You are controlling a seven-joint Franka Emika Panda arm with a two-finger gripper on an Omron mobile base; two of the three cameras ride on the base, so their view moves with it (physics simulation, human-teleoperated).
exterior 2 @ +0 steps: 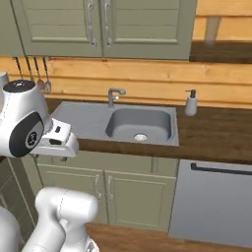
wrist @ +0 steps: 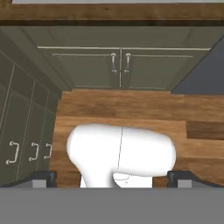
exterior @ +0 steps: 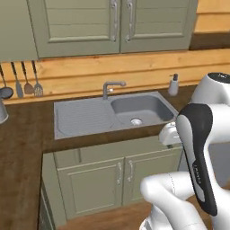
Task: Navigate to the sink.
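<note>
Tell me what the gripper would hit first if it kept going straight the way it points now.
Probably the wooden floor in front of the lower cabinet doors under the sink. The gripper looks down and forward, with the fingers wide apart; depth is hard to judge.

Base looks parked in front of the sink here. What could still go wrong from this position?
The folded white arm's hand sits level with the dark wooden counter edge beside the wide grey rectangular sink; driving further forward could knock it against that edge.

The white soap dispenser bottle stands upright on the counter right of the basin, so a wide arm swing could topple it.

The gripper faces the green cabinet doors and floor, fingers spread wide apart.
</note>
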